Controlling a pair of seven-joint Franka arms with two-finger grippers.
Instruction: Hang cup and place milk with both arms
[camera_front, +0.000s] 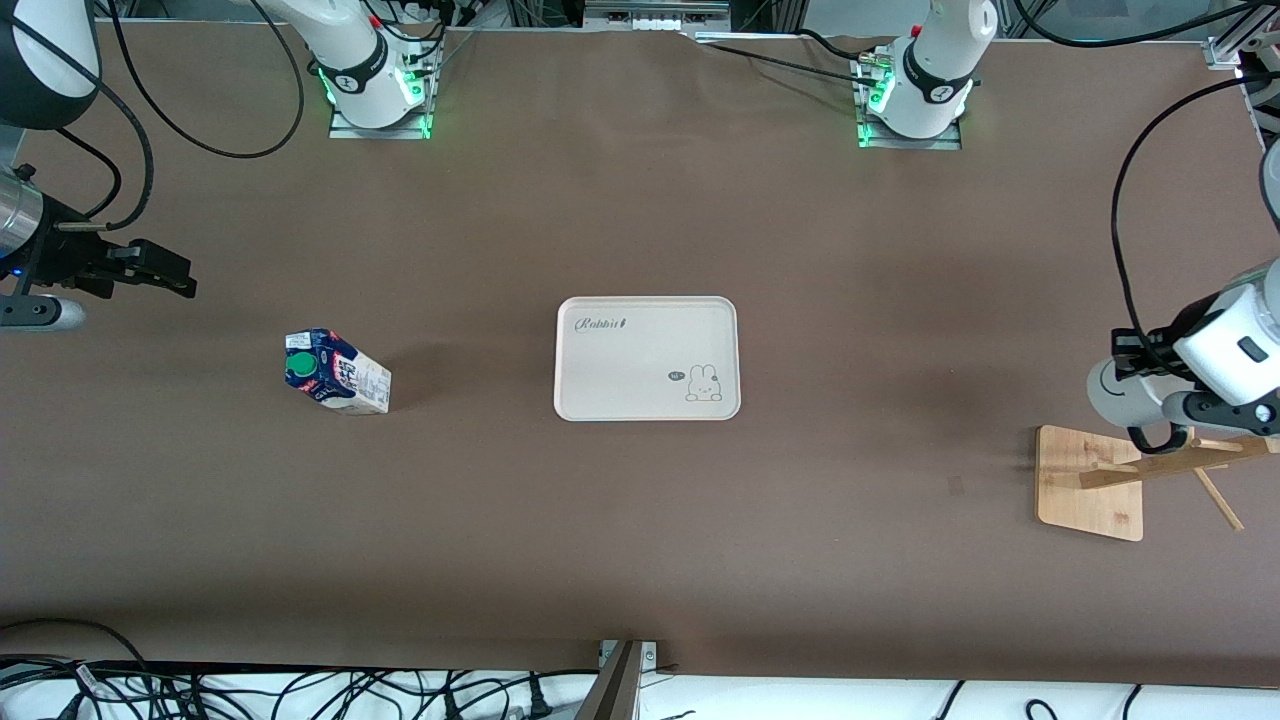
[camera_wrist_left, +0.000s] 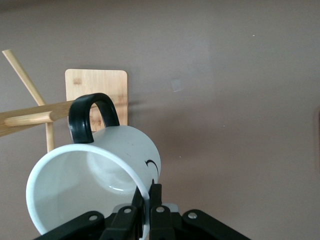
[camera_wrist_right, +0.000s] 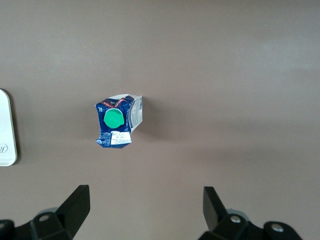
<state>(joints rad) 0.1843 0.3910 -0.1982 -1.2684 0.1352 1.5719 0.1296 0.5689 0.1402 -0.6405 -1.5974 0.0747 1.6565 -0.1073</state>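
The cup (camera_wrist_left: 102, 172), a white mug with a black handle (camera_wrist_left: 90, 117), is held by its rim in my left gripper (camera_wrist_left: 147, 202), which is shut on it. In the front view the cup (camera_front: 1120, 392) hangs in my left gripper (camera_front: 1140, 365) over the wooden rack (camera_front: 1085, 480), with its handle close to a peg (camera_wrist_left: 30, 120). The milk (camera_front: 335, 372) stands on the table toward the right arm's end. My right gripper (camera_front: 172, 276) is open and empty, up in the air beside the milk. From its wrist the milk (camera_wrist_right: 117, 122) shows ahead of my right gripper (camera_wrist_right: 145, 200).
A cream tray (camera_front: 647, 358) with a rabbit print lies at the table's middle, and its edge shows in the right wrist view (camera_wrist_right: 6, 130). The rack's flat base (camera_wrist_left: 97, 90) sits near the left arm's end, with thin pegs sticking out.
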